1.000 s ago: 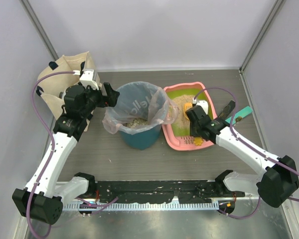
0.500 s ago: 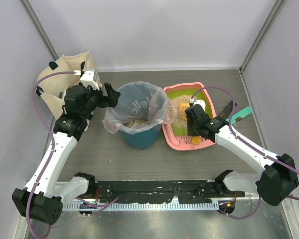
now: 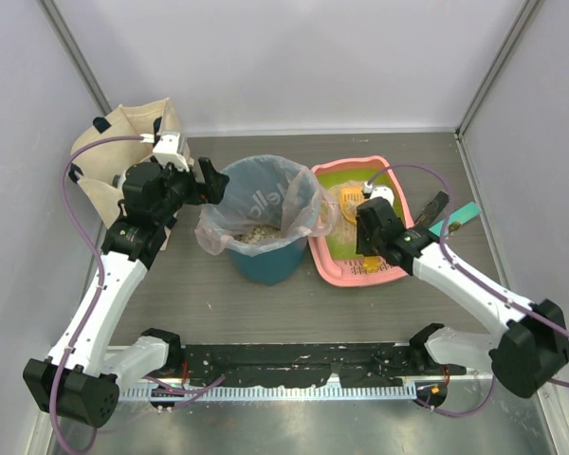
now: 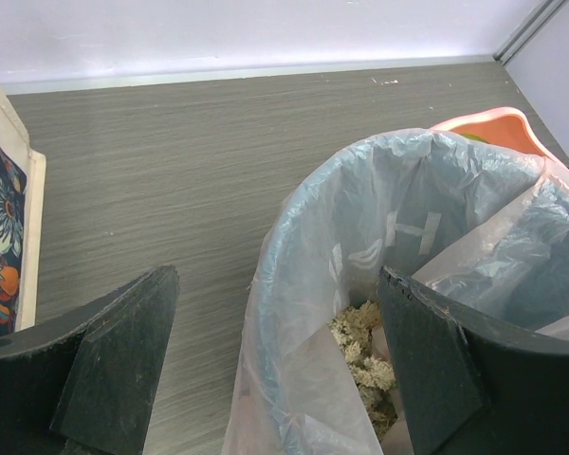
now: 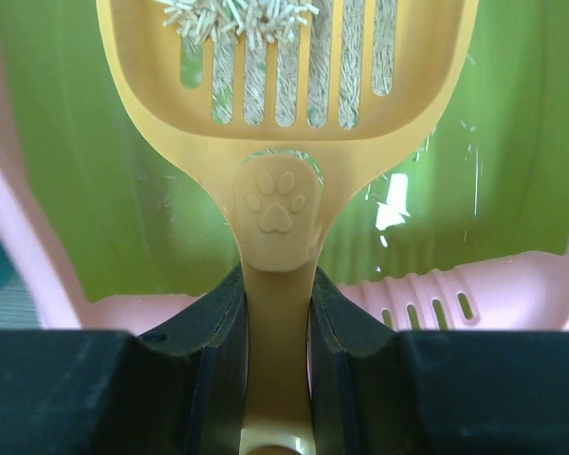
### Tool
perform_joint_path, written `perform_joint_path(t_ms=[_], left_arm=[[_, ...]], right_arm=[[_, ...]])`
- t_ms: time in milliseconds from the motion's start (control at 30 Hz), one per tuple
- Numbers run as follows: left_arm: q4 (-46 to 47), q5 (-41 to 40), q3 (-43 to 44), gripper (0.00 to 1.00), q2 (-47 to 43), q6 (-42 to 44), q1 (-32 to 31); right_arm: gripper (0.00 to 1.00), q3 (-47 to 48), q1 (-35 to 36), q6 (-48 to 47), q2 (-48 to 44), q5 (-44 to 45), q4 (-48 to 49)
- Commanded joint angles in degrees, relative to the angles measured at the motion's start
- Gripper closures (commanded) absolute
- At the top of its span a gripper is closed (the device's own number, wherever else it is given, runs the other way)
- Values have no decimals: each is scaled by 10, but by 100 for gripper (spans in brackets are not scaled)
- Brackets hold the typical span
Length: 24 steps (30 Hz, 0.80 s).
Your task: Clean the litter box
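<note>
Left gripper (image 3: 209, 181), jaws spread wide, hangs at ten o'clock of the round teal bin (image 3: 262, 266) with its crinkled clear bag (image 4: 360, 209). At the bin's three o'clock lies the pink, lime-floored litter box (image 3: 326, 256). Over it, the right gripper (image 5: 277, 322) is clamped on the slotted orange scoop (image 5: 284, 85).

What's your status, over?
Left pincer open at bin rim. Right pincer shut on scoop, litter aboard, over litter box. Box rim and bag's loose edge between scoop and bin.
</note>
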Motion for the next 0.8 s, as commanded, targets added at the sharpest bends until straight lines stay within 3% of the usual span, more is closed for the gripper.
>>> perform_joint_path(t_ms=[0,67,133,200,333,400,433,467,500,533,567,633,700,767], left_arm=[[27,7,1,10,-14,-4,-3],[28,7,1,11,-15,-3,-4],[28,6,1,11,-15,-3,-4],[28,6,1,11,-16,-3,-4],[27,6,1,11,-18,-2,-4],[26,5,1,11,-16,-2,-5],[26,6,1,11,-15,-2,-5],[27,7,2,11,-14,-2,-5],[26,7,2,11,-15,-2,-5],[27,6,1,11,-15,-2,-5],[26,5,1,11,-16,-2,-5],[27,5,1,11,-17,-2,-5],[28,4,0,10,-13,-2,-5],[26,7,3,11,-11,-3,-5]], right_arm=[[99,40,4,-2,52,45,-35],[99,32,-4,23,41,29,-12],[99,12,-20,33,8,-129,43],[99,10,-27,45,9,-166,62],[99,67,-8,19,66,74,-73],[99,64,-12,10,61,27,-63],[99,54,-17,9,47,-92,-39],[99,28,-19,8,25,-135,19],[99,26,-19,14,21,-134,22],[99,32,-18,28,25,-103,8],[99,54,-17,24,33,17,-43],[99,69,-18,22,66,111,-89],[99,74,-20,2,58,-11,-71],[99,35,-22,2,32,-173,31]])
